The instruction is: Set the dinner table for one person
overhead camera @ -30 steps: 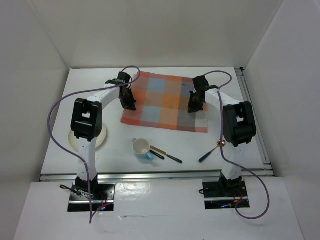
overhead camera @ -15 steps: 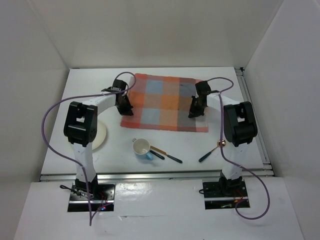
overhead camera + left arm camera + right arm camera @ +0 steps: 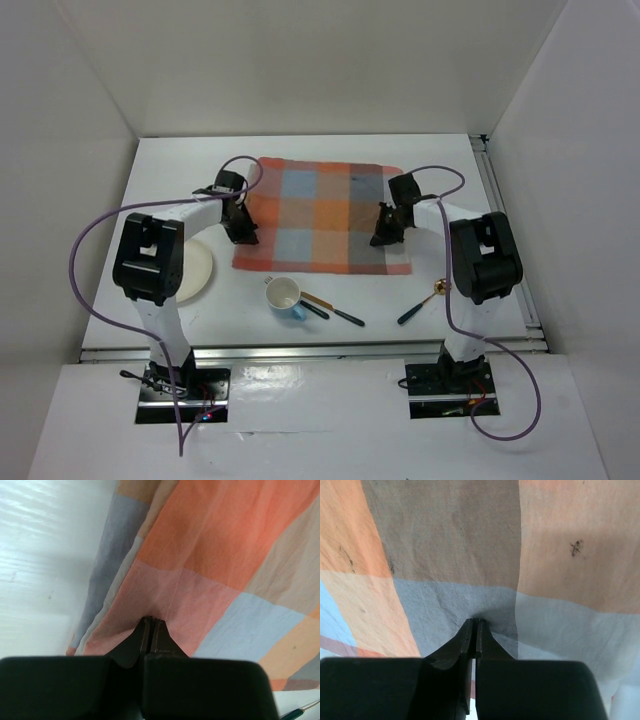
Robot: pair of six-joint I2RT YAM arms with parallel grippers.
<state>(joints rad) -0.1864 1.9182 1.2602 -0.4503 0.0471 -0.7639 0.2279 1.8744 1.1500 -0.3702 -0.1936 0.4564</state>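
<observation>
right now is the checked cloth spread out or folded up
Spread out. The checked cloth lies open on the white table, its squares showing; it puckers where the left fingers and right fingers pinch it.

An orange-and-grey checked cloth mat lies slightly askew across the middle of the desk. It has small dark specks on its weave, and its left border is rucked into a fold. A round cream plate sits near the left edge. Toward the near edge a white cup with a blue handle stands upright. Black-handled cutlery lies just to its right. A black-handled spoon with a coppery bowl lies nearer the right edge.
</observation>
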